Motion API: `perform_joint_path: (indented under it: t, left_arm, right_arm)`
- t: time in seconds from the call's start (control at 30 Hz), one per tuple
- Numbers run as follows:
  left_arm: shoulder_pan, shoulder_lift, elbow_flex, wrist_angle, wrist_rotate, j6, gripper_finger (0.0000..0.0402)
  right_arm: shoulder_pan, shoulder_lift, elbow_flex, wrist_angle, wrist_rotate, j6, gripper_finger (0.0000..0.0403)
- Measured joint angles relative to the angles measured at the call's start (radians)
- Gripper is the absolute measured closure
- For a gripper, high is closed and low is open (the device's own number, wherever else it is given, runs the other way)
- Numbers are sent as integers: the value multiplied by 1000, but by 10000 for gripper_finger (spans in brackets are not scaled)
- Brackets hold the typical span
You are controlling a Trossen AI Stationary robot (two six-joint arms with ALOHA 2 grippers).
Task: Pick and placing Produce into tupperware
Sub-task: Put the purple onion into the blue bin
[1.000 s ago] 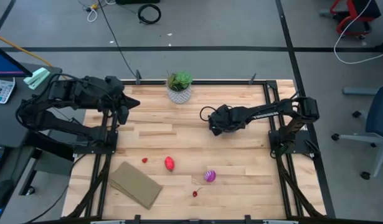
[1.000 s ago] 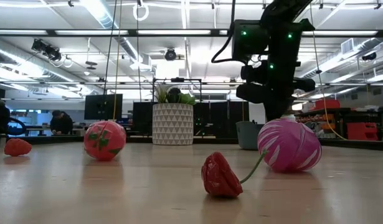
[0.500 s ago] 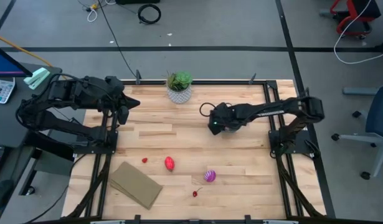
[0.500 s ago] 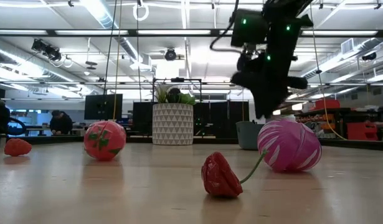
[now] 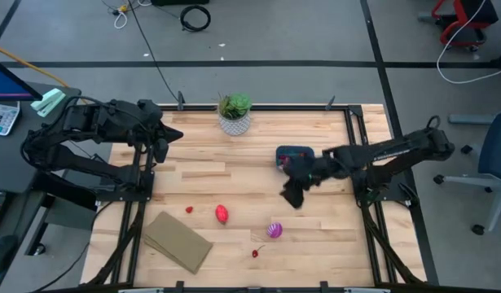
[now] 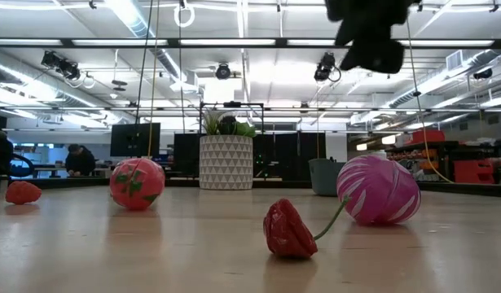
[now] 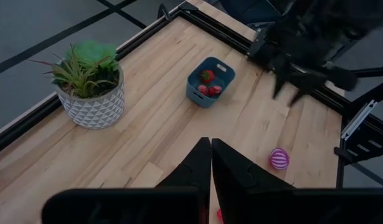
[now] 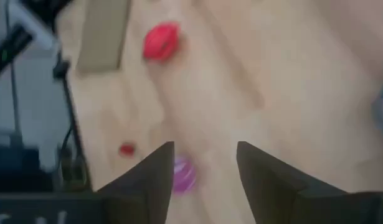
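The teal-blue tupperware [image 5: 294, 155] stands on the table right of centre, with red produce [image 7: 207, 81] lying inside it. Loose produce lies near the front edge: a purple-and-white striped piece [image 5: 274, 230], a red strawberry-like piece [image 5: 222, 214], a small red piece [image 5: 189, 209] and a tiny red one with a stem [image 5: 255, 253]. My right gripper [image 5: 292, 198] hovers open between the tub and the striped piece [image 8: 182, 174], touching nothing. My left gripper [image 7: 210, 154] is shut and empty at the far left, over its arm's stand.
A green plant in a white patterned pot [image 5: 234, 114] stands at the far edge. A flat tan slab [image 5: 177, 241] lies at the near left. Black frame rails [image 5: 358, 155] run along the table's sides. Bare wood lies between the tub and the loose produce.
My right gripper has left the spot over the tupperware and swung toward the table's near edge, toward the striped piece, rising out of the top of the low view. The tub, hidden under it before, now shows. The loose produce has not moved.
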Motion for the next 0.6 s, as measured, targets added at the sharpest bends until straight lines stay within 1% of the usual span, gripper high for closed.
perform_joint_path:
  t: [0.13, 0.2, 0.23, 0.3, 0.43, 0.5, 0.6]
  left_arm:
    - [0, 0, 0, 0, 0, 1, 389]
    - [0, 0, 0, 0, 0, 1, 391]
    - [0, 0, 0, 0, 0, 1, 391]
    - [0, 0, 0, 0, 0, 1, 391]
    - [0, 0, 0, 0, 0, 1, 383]
    - [0, 0, 0, 0, 0, 1, 380]
    - [0, 0, 0, 0, 0, 1, 380]
  right_arm:
    - [128, 56, 0, -4, 15, -1, 195]
    - [175, 104, 0, -5, 33, 39, 179]
    - [192, 127, 0, -5, 45, 78, 171]
    - [212, 180, 0, -3, 59, 206, 155]
    - [227, 285, 0, 10, 33, 475, 126]
    - [228, 334, 0, 44, -10, 549, 117]
    - [228, 393, 0, 116, -76, 587, 108]
